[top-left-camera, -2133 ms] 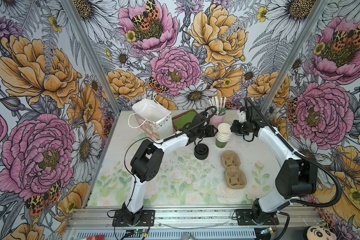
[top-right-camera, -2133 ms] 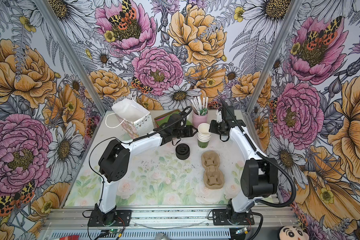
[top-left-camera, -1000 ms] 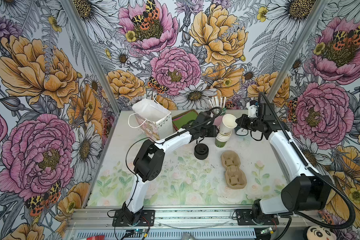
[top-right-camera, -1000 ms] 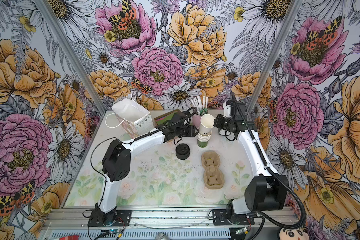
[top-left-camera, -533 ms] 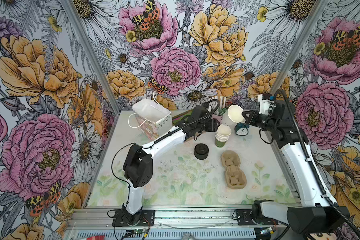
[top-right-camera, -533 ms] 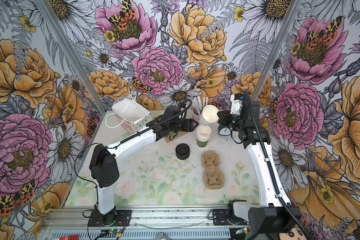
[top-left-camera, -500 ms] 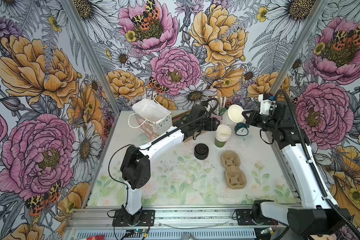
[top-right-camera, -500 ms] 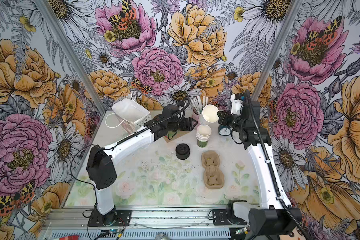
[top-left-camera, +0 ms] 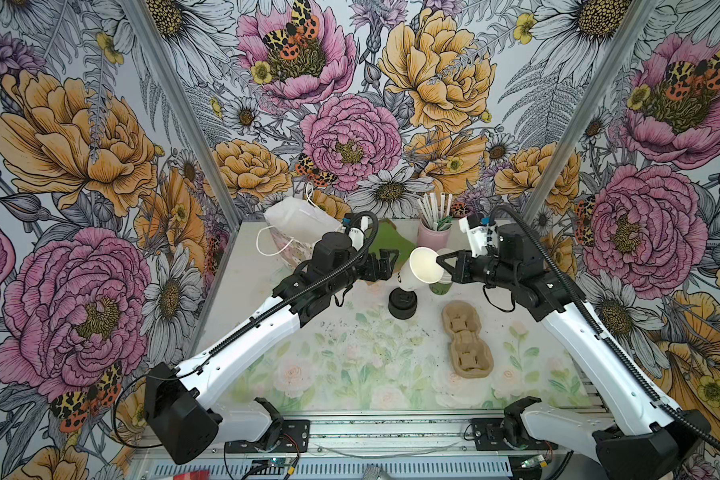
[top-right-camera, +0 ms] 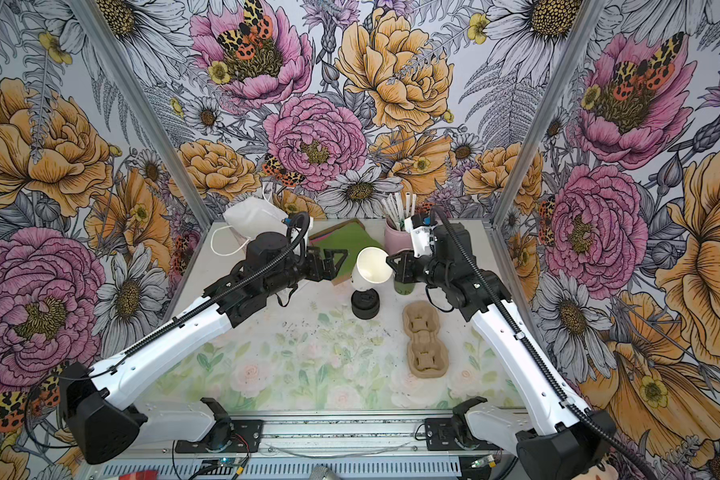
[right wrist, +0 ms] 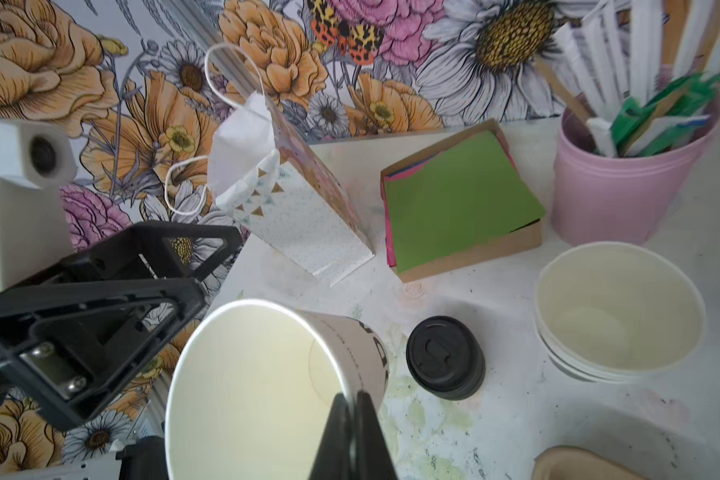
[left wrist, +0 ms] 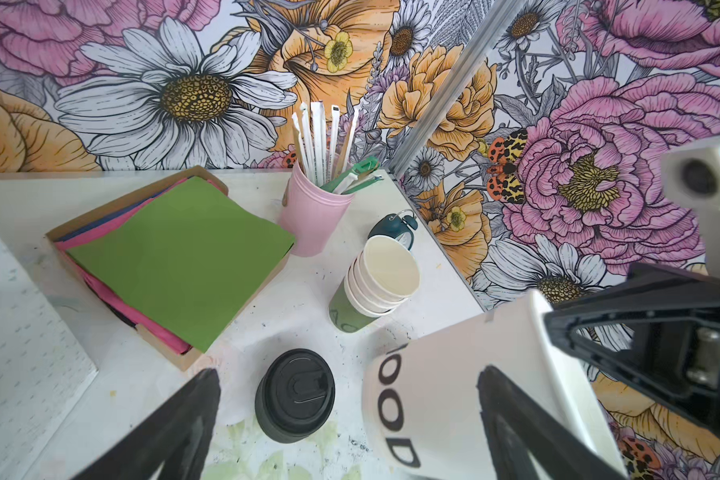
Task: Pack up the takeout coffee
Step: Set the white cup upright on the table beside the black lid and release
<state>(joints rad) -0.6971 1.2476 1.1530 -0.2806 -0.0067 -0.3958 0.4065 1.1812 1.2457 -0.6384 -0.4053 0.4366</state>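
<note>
Separation is done: the paper cup [top-left-camera: 420, 270] has come off the stack of cups [top-left-camera: 441, 286]. The right hand [top-left-camera: 440, 262] pinches its rim and holds it tilted in the air over the far middle of the table [top-left-camera: 350, 374], just above the pile of lids [top-left-camera: 403, 303]. The left hand [top-left-camera: 385, 266], narrower a second ago, is now spread wide just left of the cup, holding nothing. The cup still lacks a lid, so I judge packing has barely begun. The pulp carrier [top-left-camera: 466, 336] sits empty.
</note>
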